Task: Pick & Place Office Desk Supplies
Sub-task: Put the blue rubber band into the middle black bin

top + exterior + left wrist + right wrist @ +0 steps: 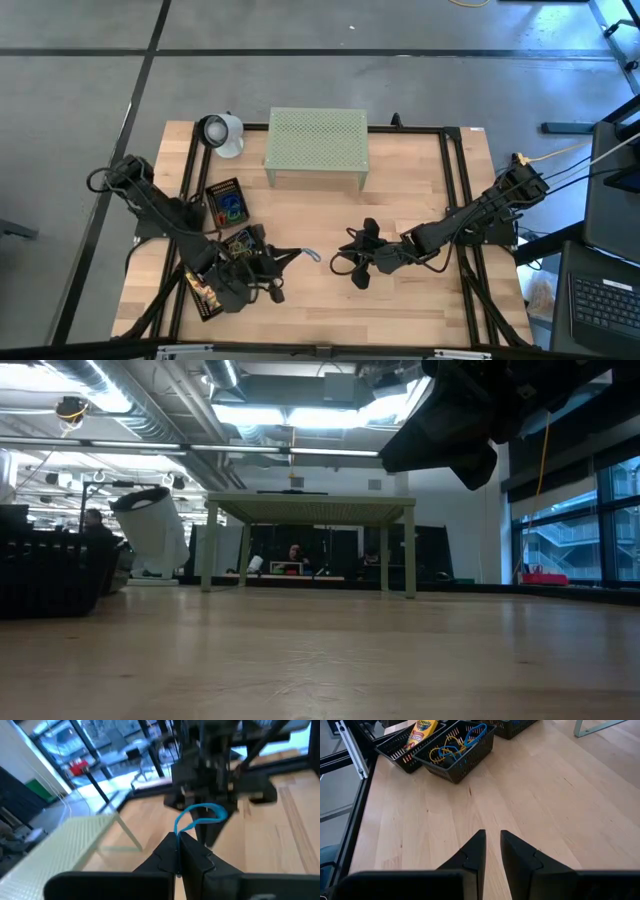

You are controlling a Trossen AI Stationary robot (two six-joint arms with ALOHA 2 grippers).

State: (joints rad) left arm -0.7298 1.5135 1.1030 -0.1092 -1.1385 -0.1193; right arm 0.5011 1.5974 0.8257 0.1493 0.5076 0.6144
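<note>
Here the pale wooden table (400, 210) carries a perforated pale-green stand (317, 140) and black mesh trays (455, 755). The left gripper (178, 851), fingers pressed together, pinches a thin blue rubber-band loop (200, 816) at its tips. The right gripper (491, 845) hangs slightly spread, holding nothing.

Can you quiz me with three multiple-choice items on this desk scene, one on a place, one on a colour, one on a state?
1. Where does the pale-green perforated stand sit?
A. Far middle of the table
B. Near edge
C. In a tray

2. What colour is the rubber band in the left pincer?
A. Red
B. Blue
C. Yellow

3. How is the right pincer?
A. Gripping a crayon box
B. Clamped on a clip
C. Empty over bare wood

A, the high view shows it there.
B, the left wrist view shows a blue loop.
C, nothing lies between its fingers.
</note>
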